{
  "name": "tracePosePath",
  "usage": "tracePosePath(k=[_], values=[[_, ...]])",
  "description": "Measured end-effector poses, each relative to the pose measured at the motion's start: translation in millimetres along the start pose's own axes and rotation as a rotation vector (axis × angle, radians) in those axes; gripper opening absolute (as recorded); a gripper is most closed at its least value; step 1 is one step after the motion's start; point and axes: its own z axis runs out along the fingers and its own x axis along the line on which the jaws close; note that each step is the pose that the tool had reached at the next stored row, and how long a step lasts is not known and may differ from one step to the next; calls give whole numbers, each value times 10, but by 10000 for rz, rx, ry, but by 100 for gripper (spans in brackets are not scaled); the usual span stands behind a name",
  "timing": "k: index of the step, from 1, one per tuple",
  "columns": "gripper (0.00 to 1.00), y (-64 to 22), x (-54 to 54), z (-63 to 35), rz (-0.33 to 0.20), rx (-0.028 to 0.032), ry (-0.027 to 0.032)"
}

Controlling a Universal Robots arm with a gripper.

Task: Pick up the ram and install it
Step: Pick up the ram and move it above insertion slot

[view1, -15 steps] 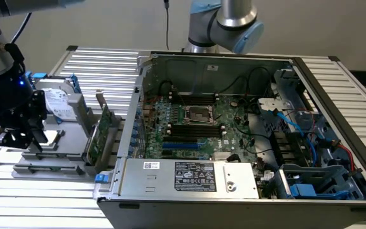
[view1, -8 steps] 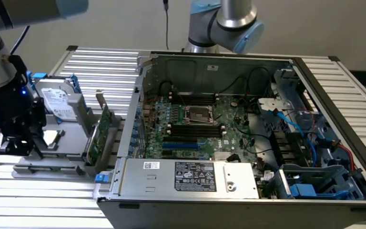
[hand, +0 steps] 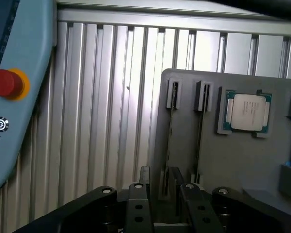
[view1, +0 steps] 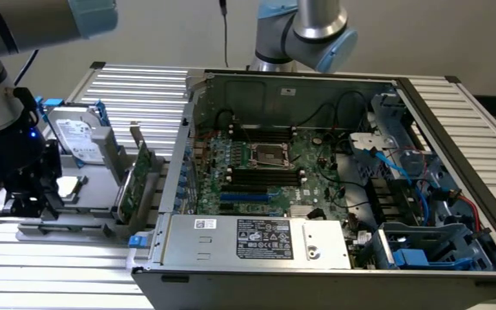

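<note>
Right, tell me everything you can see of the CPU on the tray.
The CPU is a flat square chip: a dull silver metal lid in the middle, a thin green board rim around it. It lies lid up and level in a shallow grey frame on the grey tray, beside the two narrow slots. Only the tray touches it; the open gripper is apart from it.
</note>
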Motion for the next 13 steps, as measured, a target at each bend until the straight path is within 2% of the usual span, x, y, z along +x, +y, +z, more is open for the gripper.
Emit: tracePosePath(k=[6, 13], values=[[31, 52, -9, 112, -60, 19, -12], [31, 54, -16, 239, -94, 34, -17]])
